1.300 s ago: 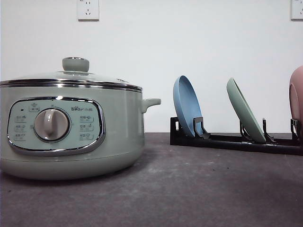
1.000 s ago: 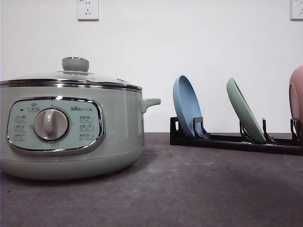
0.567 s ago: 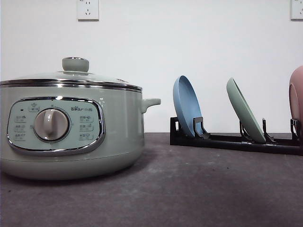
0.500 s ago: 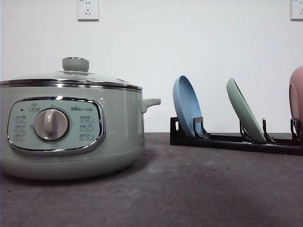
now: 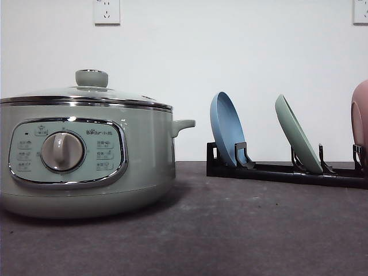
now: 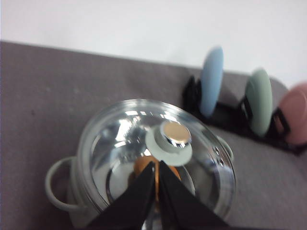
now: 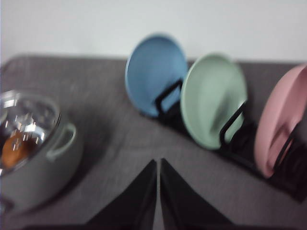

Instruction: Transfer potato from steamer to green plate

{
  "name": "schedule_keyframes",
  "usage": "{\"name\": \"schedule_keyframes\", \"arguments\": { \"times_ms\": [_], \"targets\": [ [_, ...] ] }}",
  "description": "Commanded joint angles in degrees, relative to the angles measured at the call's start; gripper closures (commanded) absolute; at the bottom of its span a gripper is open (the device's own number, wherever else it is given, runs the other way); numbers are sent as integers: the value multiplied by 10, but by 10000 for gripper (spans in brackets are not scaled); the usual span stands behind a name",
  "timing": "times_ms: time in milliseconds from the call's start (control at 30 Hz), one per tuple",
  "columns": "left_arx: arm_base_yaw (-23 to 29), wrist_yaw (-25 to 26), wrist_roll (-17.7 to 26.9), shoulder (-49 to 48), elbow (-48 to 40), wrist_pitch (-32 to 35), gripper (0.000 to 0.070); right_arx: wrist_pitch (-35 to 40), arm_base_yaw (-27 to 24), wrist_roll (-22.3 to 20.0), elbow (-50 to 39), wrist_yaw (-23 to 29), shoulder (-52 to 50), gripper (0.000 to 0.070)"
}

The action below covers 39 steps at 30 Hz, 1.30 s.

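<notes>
left gripper (image 6: pixel 157 165): jaws pressed together, holding nothing, hanging over the lid (image 6: pixel 144 143) just short of its knob (image 6: pixel 169 142)
right gripper (image 7: pixel 158 163): jaws pressed together, empty, above bare worktop (image 5: pixel 241 230) in front of the rack (image 5: pixel 284 171)
potato (image 6: pixel 144 166): inside the steamer (image 5: pixel 86 149), seen as an orange-brown lump through the glass; the right wrist view catches it too, blurred
steamer: near left of the worktop, lid on, so the potato cannot be reached yet
green plate (image 5: pixel 297 133): on edge in the middle slot of the rack, well apart from the steamer
around it: blue plate (image 5: pixel 226 128) in the slot nearer the steamer, pink plate (image 5: pixel 360 118) on the far side
in the way: the lid over the potato; the rack prongs holding the green plate; the neighbouring plates close on either side
risk, lid: the knob is round and smooth, so a shallow or off-centre pinch could let the glass slip and drop
risk, plate: pulled at an angle it could catch a prong or knock the blue or pink plate
risk, potato: smooth oval skin may roll out of a light grip
</notes>
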Motion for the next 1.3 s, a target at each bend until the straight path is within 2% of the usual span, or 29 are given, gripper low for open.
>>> {"name": "schedule_keyframes", "arguments": {
  "times_ms": [0,167,333,667,700,733,867,933,967,1267],
  "targets": [
    [-9,4,38,14,28,-16,699,-27,2,-39,26,-10,24,700],
    [-43,5,82,42,68,-76,700,-95,6,-71,63,-33,71,700],
    [-66,12,102,48,77,-104,700,-107,27,-76,65,-36,76,700],
    [-75,20,104,48,77,-108,691,-106,36,-77,65,-36,76,686],
    [-75,20,104,48,77,-106,655,-106,36,-76,65,-36,75,648],
    [-75,20,104,48,77,-105,596,-106,36,-75,65,-36,75,578],
    [-75,20,102,48,77,-102,236,-106,36,-72,65,-35,75,214],
    [-75,20,101,48,77,-102,142,-106,36,-71,65,-34,75,178],
    [-75,20,100,48,77,-102,119,-106,36,-69,65,-33,75,178],
    [-75,20,97,48,77,-102,108,-106,36,-68,65,-32,75,178]
  ]
}}
